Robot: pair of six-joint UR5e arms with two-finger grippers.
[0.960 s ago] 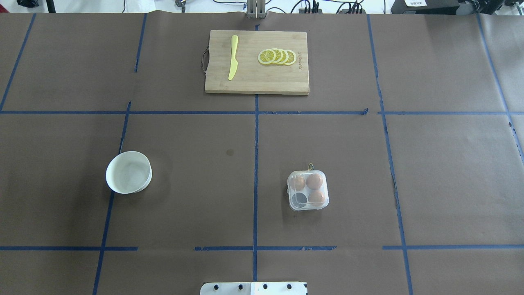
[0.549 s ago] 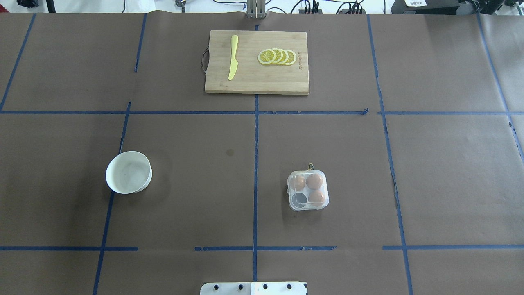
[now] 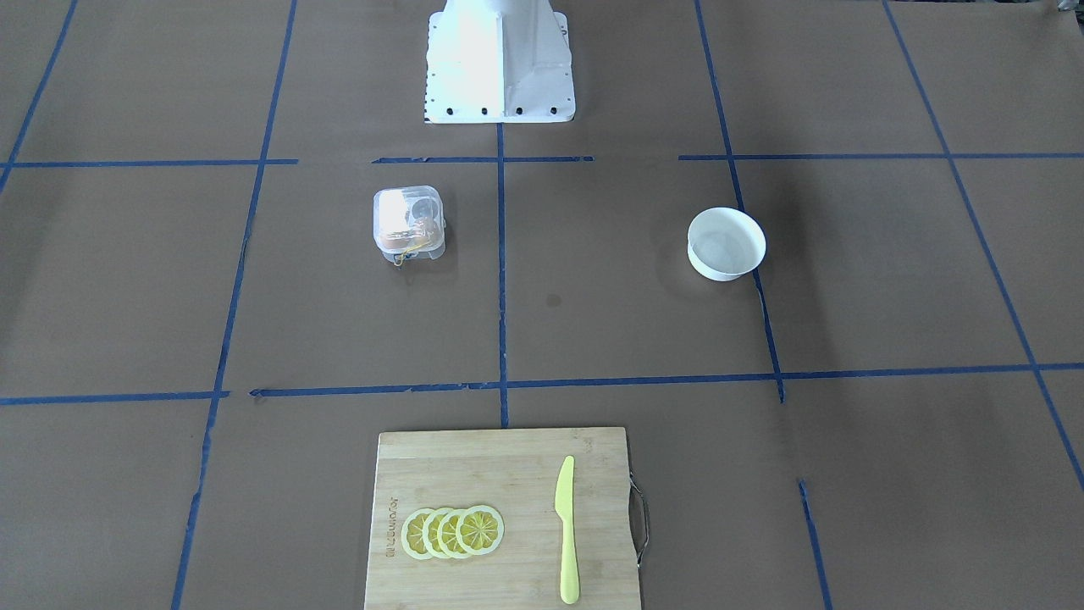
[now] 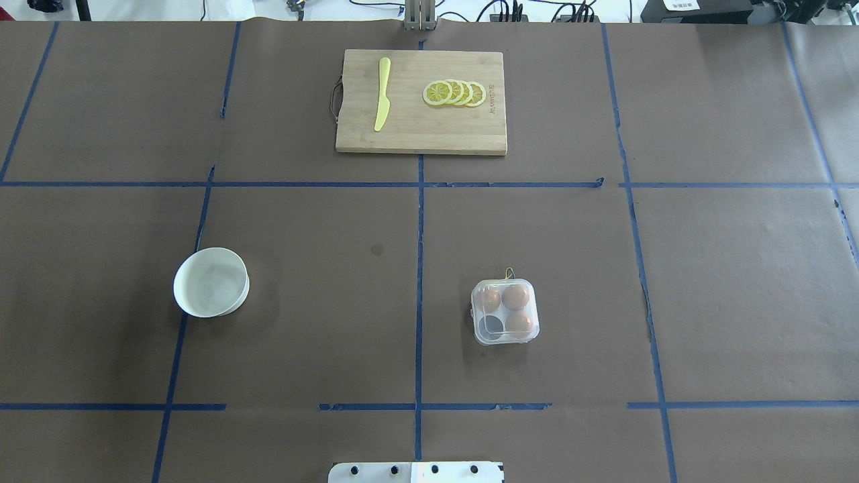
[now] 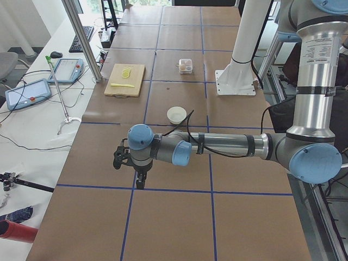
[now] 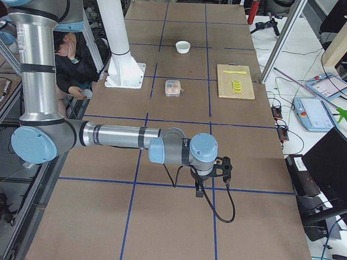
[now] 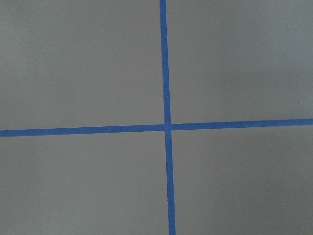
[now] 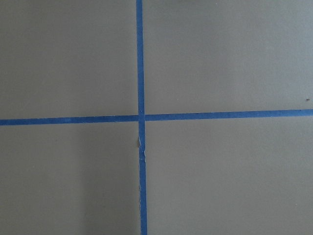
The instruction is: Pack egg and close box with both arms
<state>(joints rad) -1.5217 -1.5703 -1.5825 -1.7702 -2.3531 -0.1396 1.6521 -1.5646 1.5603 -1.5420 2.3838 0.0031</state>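
Looking over the brown paper-covered bench [image 4: 738, 282] with its blue tape grid, the small clear plastic egg box [image 4: 504, 312] sits a bit to the robot's right of the centre line, not far out from the white pedestal base [image 3: 500, 59]. Three smooth orange-brown eggs [image 4: 515, 296] are inside it: two in the far cups and one in the near cup on the robot's right. The near cup on its left side is empty. The clear lid looks like it's down over them, but with see-through plastic I honestly can't say if it's latched. A thin yellow cord [image 4: 509, 272] pokes out from the far edge of the box.

Off on the robot's left there's a round white bowl [image 4: 211, 285], well apart from the box, with nothing in it. Way at the far side sits a rectangular wooden cutting board [image 4: 421, 137] with a yellow plastic knife [image 4: 382, 94] and a fanned row of lemon slices [image 4: 455, 92] on it.

Both arms are nowhere near any of this. The grey left arm [image 5: 217, 145] stretches out low toward its end of the bench, left gripper [image 5: 140, 184] pointing down near a tape crossing. The grey right arm [image 6: 114, 135] does the same at the other end, right gripper [image 6: 200, 192] aimed at the bench. For both grippers I can't tell how far apart the fingers are; the wrist cameras only show paper and tape.
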